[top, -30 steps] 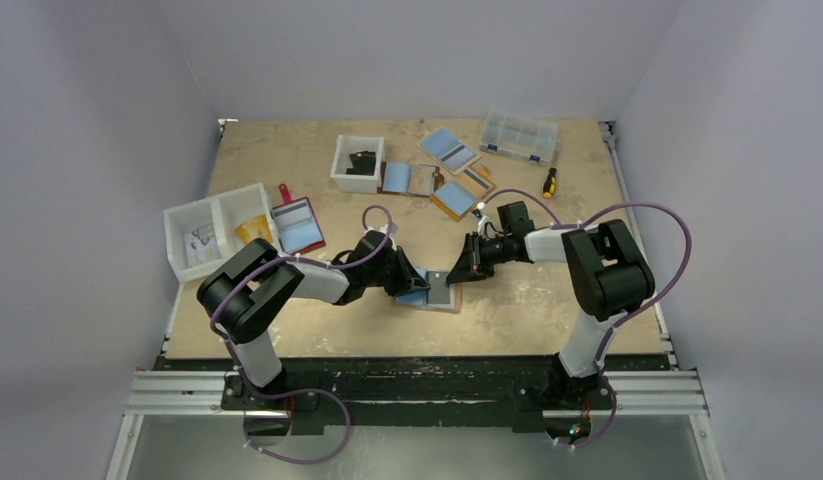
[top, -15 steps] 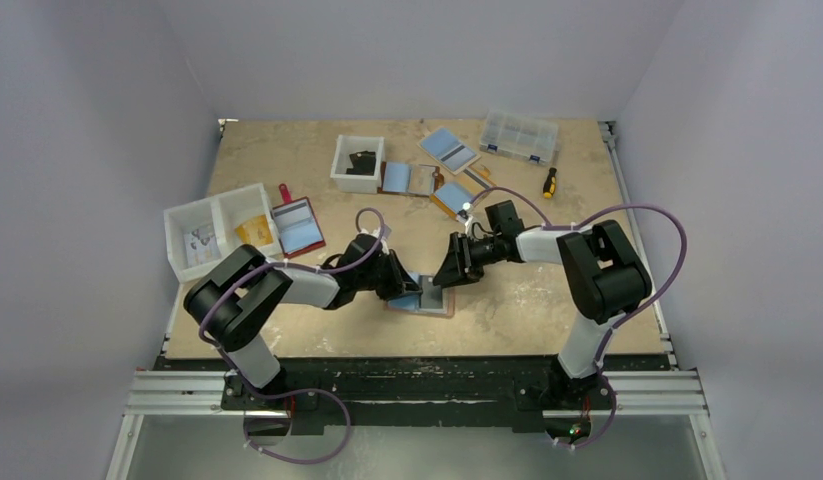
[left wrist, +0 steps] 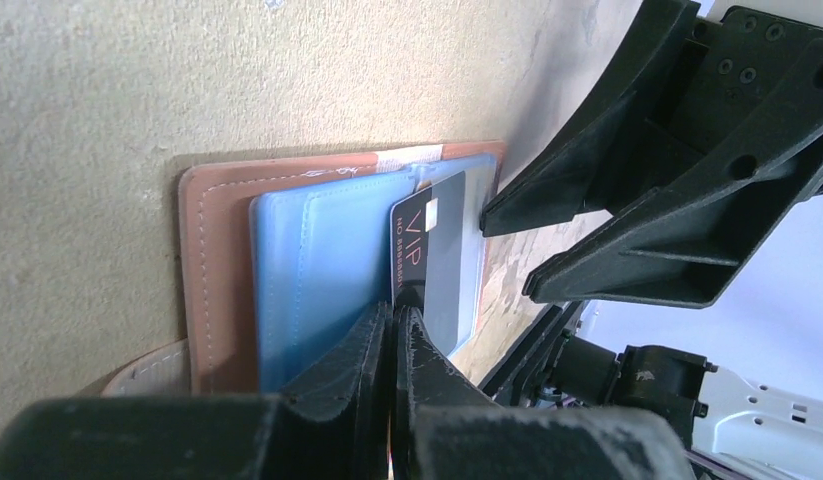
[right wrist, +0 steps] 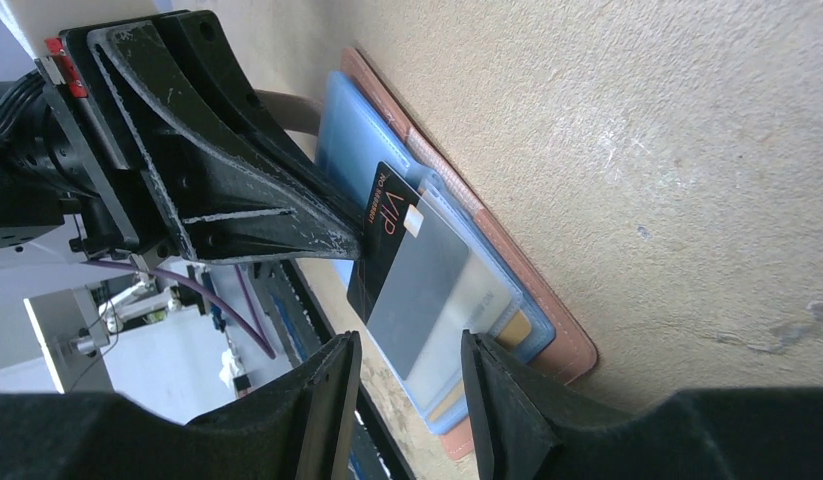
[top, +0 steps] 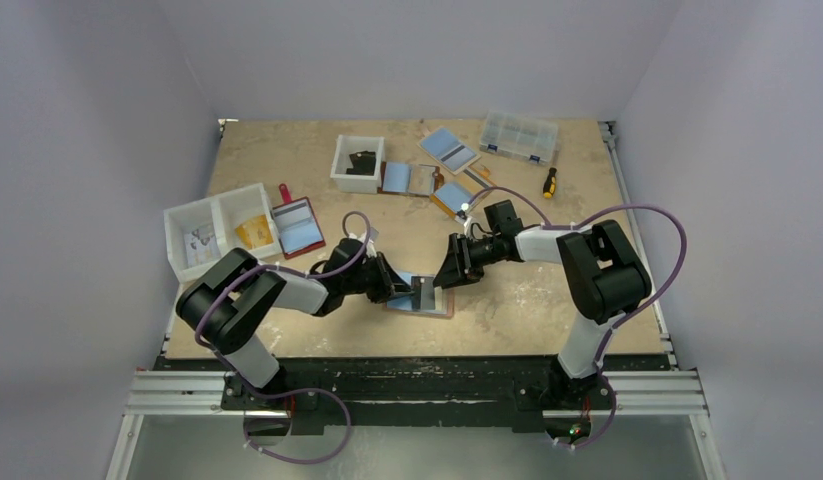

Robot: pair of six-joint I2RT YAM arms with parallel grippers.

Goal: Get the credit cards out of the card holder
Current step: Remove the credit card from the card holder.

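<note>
Card holder [top: 442, 308] lies opened flat on the table [top: 527, 310], directly under the tips of the left claw [left wrist: 395, 315] and just in front of the right claw [right wrist: 409, 340]. The left claw is fully closed and pinches one long edge of the dark grey VIP card [left wrist: 437, 250]. The other edge of this card sits inside the clear pocket of the light blue inner sleeve [left wrist: 307, 280]. The card rises at a slant from the pocket toward the claw, I think because it must slide out along the pocket opening and not straight up. The right claw stands about half open and has nothing between its fingers. Its tips hang close to the edge of the holder opposite the left claw, apart from the leather. Probably it is placed there to press the holder down if the holder slides together with the card. A light blue card I cannot tell apart from the sleeve.
</note>
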